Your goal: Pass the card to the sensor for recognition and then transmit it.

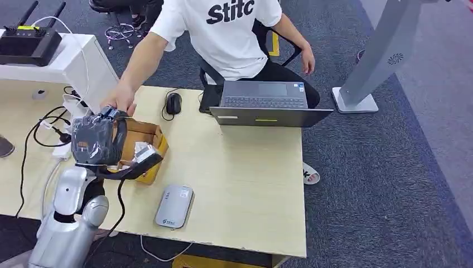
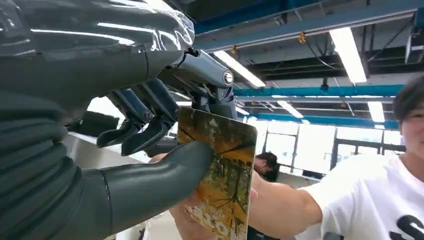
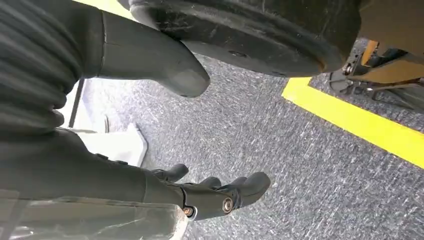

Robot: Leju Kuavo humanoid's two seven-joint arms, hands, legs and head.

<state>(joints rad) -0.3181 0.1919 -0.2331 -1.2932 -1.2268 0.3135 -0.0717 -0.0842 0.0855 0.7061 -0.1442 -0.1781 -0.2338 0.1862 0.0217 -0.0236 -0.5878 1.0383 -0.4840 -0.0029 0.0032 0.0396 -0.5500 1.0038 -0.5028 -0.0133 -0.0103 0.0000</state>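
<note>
Yellow-and-brown, with a tree scene printed on it, the flat plastic card [image 2: 220, 175] stands pinched between the thick grey thumb and dark fingers [image 2: 145, 125] of the left robot hand [image 1: 95, 139], raised above the left end of the pale wooden desk [image 1: 245, 184]. A seated person in a white printed T-shirt [image 1: 223, 33] reaches an arm across, and that person's hand [image 1: 118, 100] sits right at the robot hand; in the left wrist view bare fingers also touch the card's lower part, so card is shared at this instant, and I cannot tell who bears its weight. Judging by this, the card is at an exchange point between person and robot. Just below the raised hand lies an open brown cardboard box [image 1: 148, 137] with small white items inside. Nearer the desk's front edge rests a flat grey rounded sensor pad [image 1: 174, 206], face up and unobstructed, presumably placed there so the card can be lowered flat onto it for reading. A black mouse [image 1: 173, 103] and a grey open laptop [image 1: 265, 103] sit at the far edge. The right robot hand [image 3: 200, 192] hangs by the grey carpet, fingers loosely curled apart and holding nothing, idle while the left does the work.
</note>
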